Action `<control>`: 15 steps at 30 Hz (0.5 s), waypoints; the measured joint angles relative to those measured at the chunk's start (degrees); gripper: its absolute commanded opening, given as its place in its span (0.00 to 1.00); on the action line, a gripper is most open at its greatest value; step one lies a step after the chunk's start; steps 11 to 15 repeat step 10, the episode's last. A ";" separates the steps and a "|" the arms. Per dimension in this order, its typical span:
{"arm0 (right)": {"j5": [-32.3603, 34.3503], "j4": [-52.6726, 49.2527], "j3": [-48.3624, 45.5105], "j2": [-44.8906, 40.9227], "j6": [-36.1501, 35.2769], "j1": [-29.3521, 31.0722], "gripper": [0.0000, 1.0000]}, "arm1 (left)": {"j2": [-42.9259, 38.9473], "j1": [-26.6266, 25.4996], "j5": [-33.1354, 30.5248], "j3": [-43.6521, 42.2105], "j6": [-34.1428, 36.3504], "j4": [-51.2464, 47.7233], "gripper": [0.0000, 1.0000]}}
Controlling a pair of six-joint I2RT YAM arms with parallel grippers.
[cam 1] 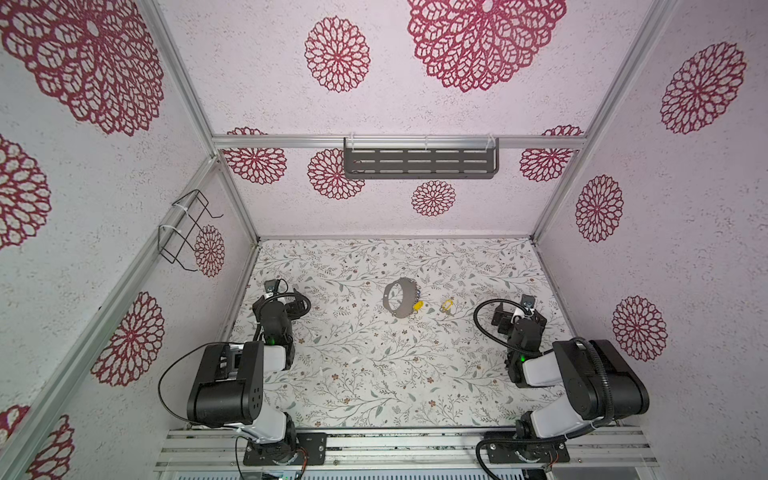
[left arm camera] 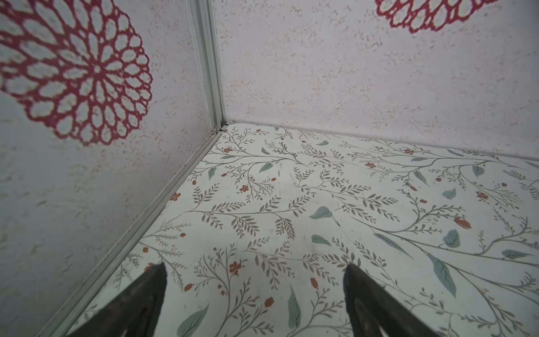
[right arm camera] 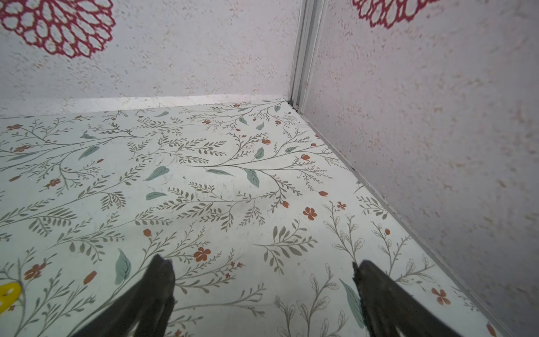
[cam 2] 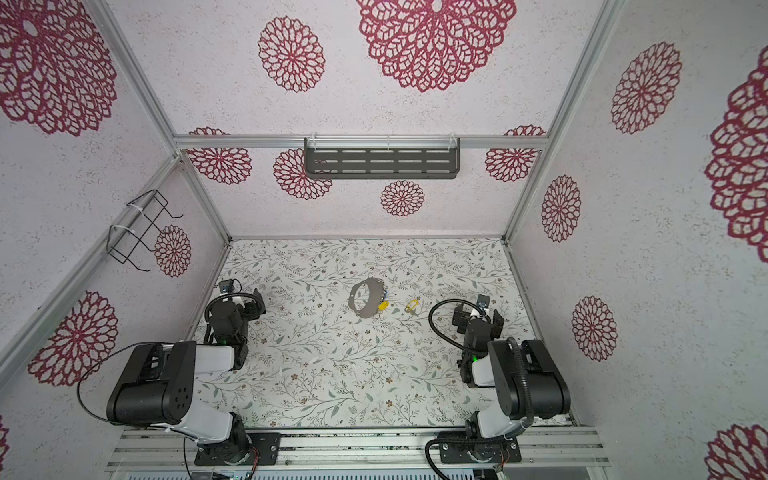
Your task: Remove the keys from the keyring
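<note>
The keyring [cam 1: 402, 311] [cam 2: 366, 311], a flat grey horseshoe plate, lies mid-table in both top views. A yellow key tag [cam 1: 418, 306] and a blue key tag [cam 1: 417, 296] sit at its right rim. Another yellow key tag [cam 1: 446, 306] [cam 2: 412, 306] lies loose just right of it, and its edge shows in the right wrist view [right arm camera: 8, 293]. My left gripper [cam 1: 280, 305] [left arm camera: 255, 267] is open and empty near the left wall, far from the plate. My right gripper [cam 1: 519, 316] [right arm camera: 261, 261] is open and empty, to the right of the loose tag.
A grey slotted shelf [cam 1: 420, 160] hangs on the back wall. A black wire rack [cam 1: 185, 230] hangs on the left wall. Aluminium frame rails border the floral tabletop [cam 1: 374, 374]. Both arm bases stand at the front edge.
</note>
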 measured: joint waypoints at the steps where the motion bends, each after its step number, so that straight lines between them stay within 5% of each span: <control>1: -0.42 -0.39 0.17 0.00 0.00 -0.02 0.99 | 0.02 0.00 0.04 0.00 -0.02 -0.04 0.97; 15: -1.38 -1.18 1.18 0.00 0.00 -0.17 0.99 | 0.02 0.00 0.17 -0.02 -0.28 -0.02 0.97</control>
